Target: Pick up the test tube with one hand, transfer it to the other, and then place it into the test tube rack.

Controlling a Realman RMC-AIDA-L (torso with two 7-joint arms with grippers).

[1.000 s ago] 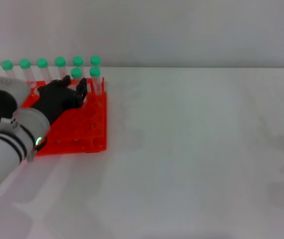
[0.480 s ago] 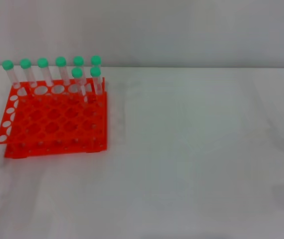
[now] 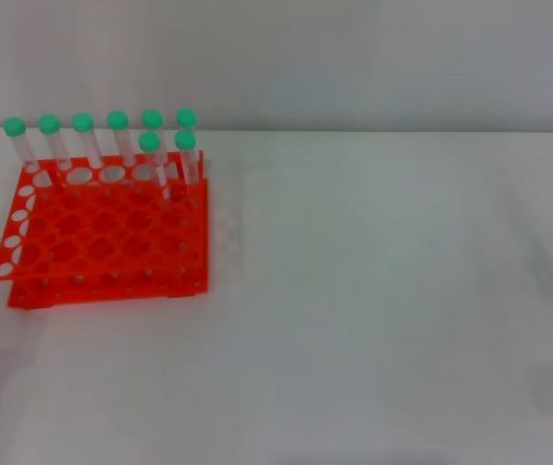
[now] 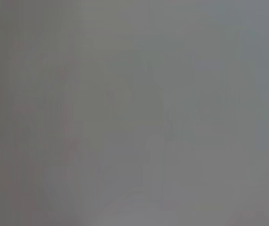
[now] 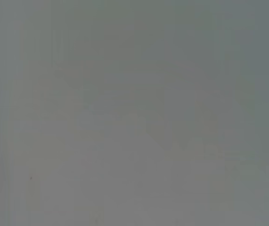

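The orange-red test tube rack stands at the left of the white table in the head view. Several green-capped test tubes stand upright along its far rows; the nearest of them sits in the second row beside another. No loose tube shows on the table. Neither gripper nor arm shows in the head view. Both wrist views show only a blank grey surface.
The white table stretches to the right and front of the rack. A pale wall runs along the back edge.
One second ago the left arm and its black gripper were over the rack's left and back middle. It has withdrawn to the left, out of view. The rack and tubes stay put.
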